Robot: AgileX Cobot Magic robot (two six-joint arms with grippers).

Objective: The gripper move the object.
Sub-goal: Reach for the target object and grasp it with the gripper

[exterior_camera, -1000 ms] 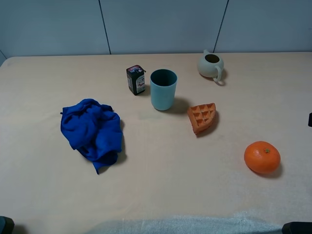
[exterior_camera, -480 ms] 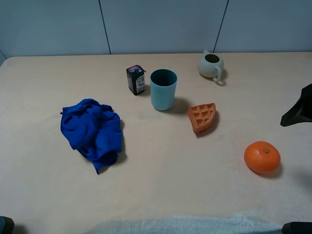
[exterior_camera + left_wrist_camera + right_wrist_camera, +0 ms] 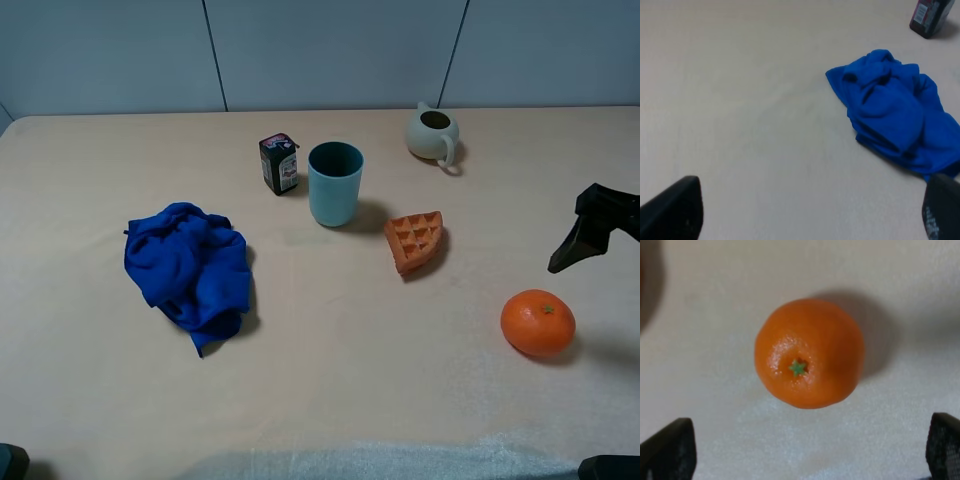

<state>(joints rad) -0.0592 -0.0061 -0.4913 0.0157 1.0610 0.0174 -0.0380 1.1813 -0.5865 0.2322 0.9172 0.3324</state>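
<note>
The round orange fruit with a green stem mark sits on the table at the front right. My right gripper is open and hovers above the table just behind and to the right of the fruit, clear of it. In the right wrist view the fruit lies straight below, between the spread fingertips, untouched. My left gripper is open and empty, well short of the blue cloth. The exterior high view does not show the left gripper's fingers.
A crumpled blue cloth lies at the left. A small black carton, a teal cup and an orange waffle wedge stand mid-table. A pale jug stands at the back. The beige table ends near a white towel edge in front.
My right gripper has come in from the right edge and moved left toward the fruit, now showing open fingers. The fruit and the other objects have not moved.
</note>
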